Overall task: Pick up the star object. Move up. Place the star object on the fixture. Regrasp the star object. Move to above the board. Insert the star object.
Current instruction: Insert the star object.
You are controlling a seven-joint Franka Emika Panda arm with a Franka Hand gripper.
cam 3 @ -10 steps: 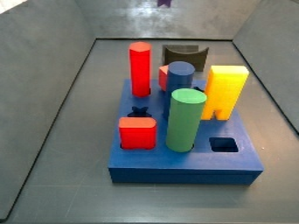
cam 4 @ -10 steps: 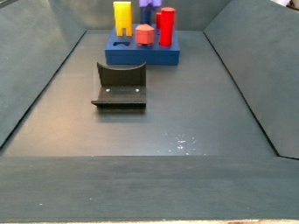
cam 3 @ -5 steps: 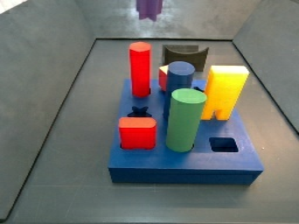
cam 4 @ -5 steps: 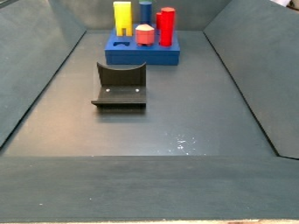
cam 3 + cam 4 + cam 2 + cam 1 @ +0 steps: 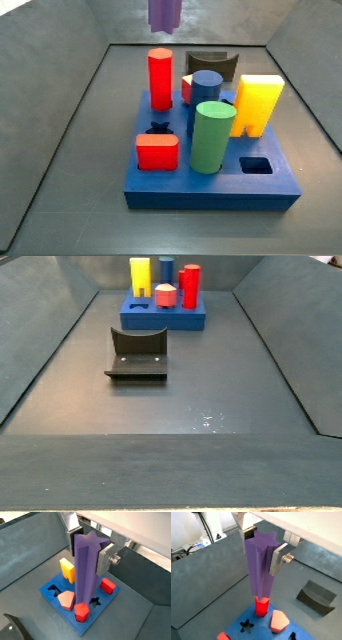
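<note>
My gripper (image 5: 261, 549) is shut on the top of the star object (image 5: 259, 572), a long purple star-section prism that hangs upright; both wrist views show this (image 5: 90, 554). The star object (image 5: 85, 577) hangs high above the blue board (image 5: 50, 596), over the tall red peg. In a side view only its lower end (image 5: 163, 14) shows at the top edge, above the board (image 5: 214, 190). The dark notched fixture (image 5: 138, 353) stands bare in front of the board (image 5: 163, 321).
The board carries a red peg (image 5: 160, 78), a blue cylinder (image 5: 206, 85), a green cylinder (image 5: 211, 137), a yellow block (image 5: 257, 105) and a short red block (image 5: 156, 152). A square hole (image 5: 255, 165) is open. Grey walls enclose the floor.
The purple star object has come further down into the side view from the top edge and shifted left. The board's pegs and the fixture have not moved.
</note>
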